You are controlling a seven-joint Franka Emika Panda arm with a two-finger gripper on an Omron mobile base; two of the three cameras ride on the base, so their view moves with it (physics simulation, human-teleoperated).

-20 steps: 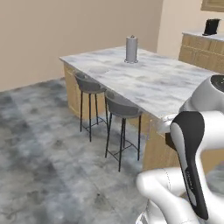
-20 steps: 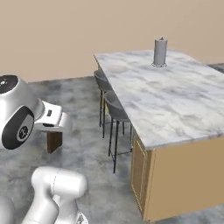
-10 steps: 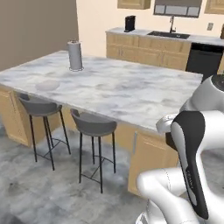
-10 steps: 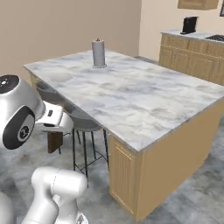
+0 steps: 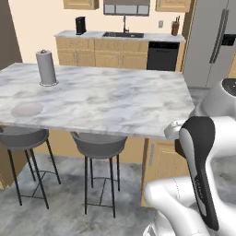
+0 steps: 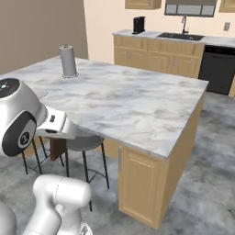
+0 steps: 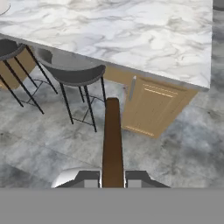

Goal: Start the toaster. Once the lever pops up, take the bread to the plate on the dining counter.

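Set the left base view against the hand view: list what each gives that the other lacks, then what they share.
Left base view: the paper towel roll standing on the dining counter, the plate in full, the far worktop with its sink, the fridge. Hand view: the bread seen edge-on, clamped in the shut gripper. Shared: the dining counter, two grey stools and the light wood cabinet door.
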